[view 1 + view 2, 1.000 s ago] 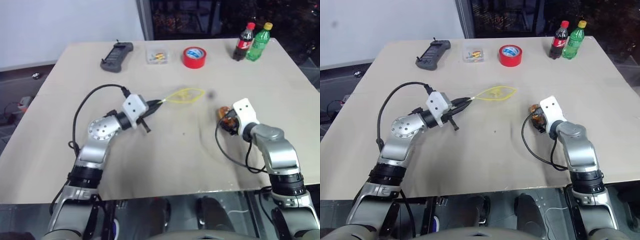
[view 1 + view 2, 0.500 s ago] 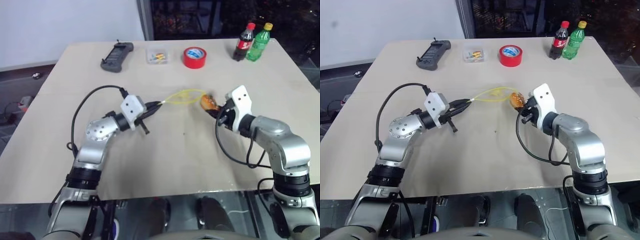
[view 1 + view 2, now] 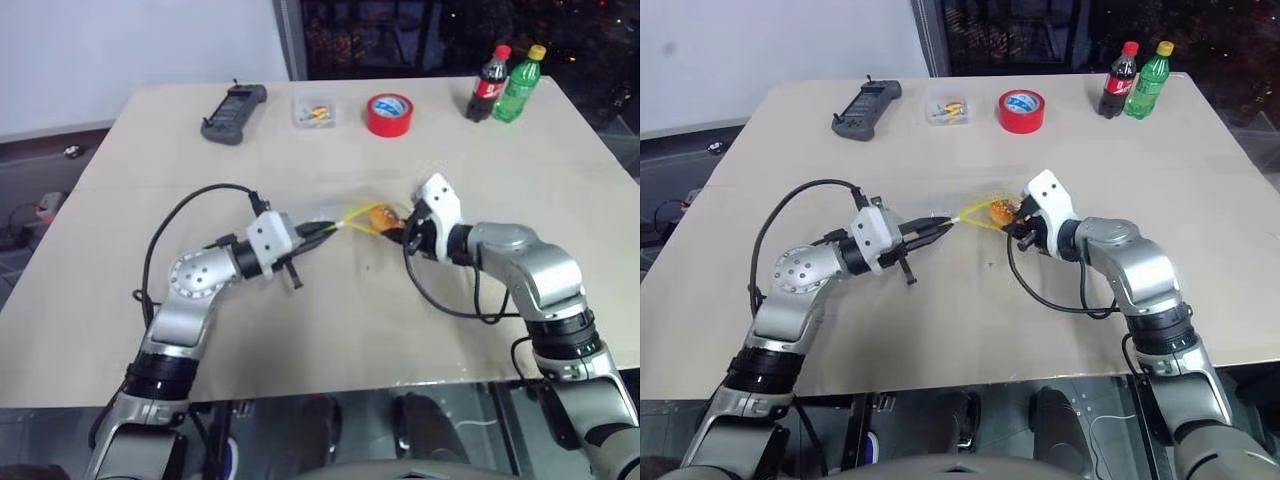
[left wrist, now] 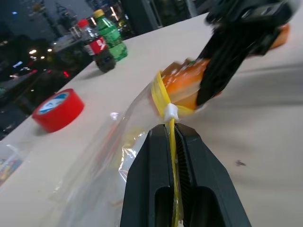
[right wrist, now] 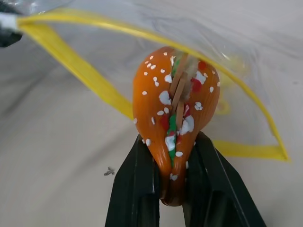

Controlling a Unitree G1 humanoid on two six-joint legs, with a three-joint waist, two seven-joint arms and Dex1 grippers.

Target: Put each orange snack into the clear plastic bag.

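My left gripper (image 3: pixel 330 227) is shut on the yellow zip strip of the clear plastic bag (image 3: pixel 352 211), holding its mouth open towards the right. In the left wrist view the strip runs between the black fingers (image 4: pixel 156 161), with the bag (image 4: pixel 106 156) spread beyond them. My right gripper (image 3: pixel 399 231) is shut on an orange snack (image 3: pixel 382 214), speckled white. It holds the snack at the bag's mouth. The right wrist view shows the snack (image 5: pixel 176 106) pinched between the fingers (image 5: pixel 137 189), its tip inside the yellow loop of the bag (image 5: pixel 142 28).
At the table's far side stand a red tape roll (image 3: pixel 388 113), a cola bottle (image 3: pixel 489 84), a green bottle (image 3: pixel 521 82), a small clear box (image 3: pixel 316 112) and a black handset (image 3: pixel 234 112). The table's near edge (image 3: pixel 330 390) lies below both arms.
My right gripper closed on the snack, lifted it off the table at the right and carried it left to the bag's mouth. The left gripper drew the bag back a little.
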